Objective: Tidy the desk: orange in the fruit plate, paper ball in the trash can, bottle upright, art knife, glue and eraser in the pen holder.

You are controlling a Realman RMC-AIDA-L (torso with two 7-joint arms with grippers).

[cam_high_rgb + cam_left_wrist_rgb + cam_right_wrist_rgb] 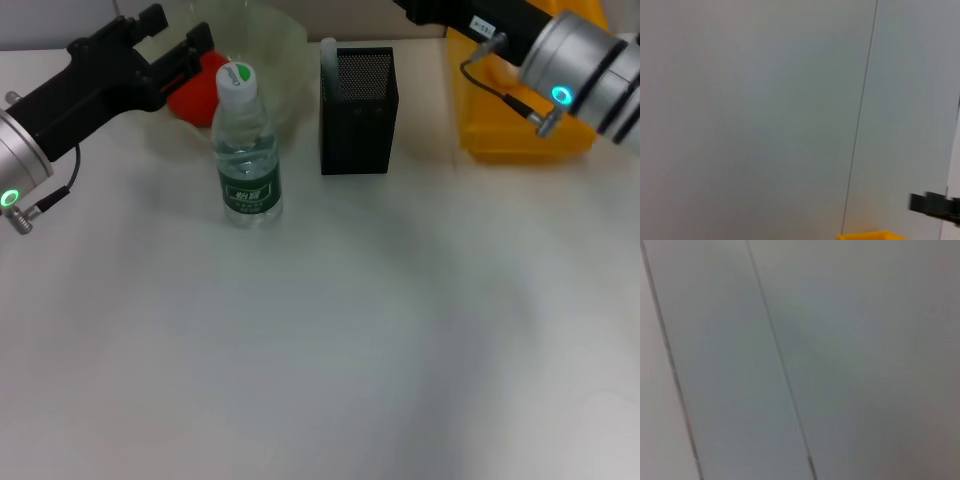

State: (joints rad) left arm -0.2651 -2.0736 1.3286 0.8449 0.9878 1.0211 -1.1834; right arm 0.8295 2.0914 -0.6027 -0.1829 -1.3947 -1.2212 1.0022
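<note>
Bottle: clear ribbed plastic bottle, dark green label, white cap, standing upright on the pale desk, nearest the camera.
Left gripper: black left gripper reaches over the fruit plate, just above the orange; its fingers stand well parted, holding nothing.
Orange: smooth red-orange orange lying in the fruit plate, translucent pale green glass.
Pen holder: square black mesh pen holder, beside the bottle, something white poking out.
Trash can: yellow plastic trash can beneath the right arm.
Right gripper: out of frame; state cannot be told.
</note>
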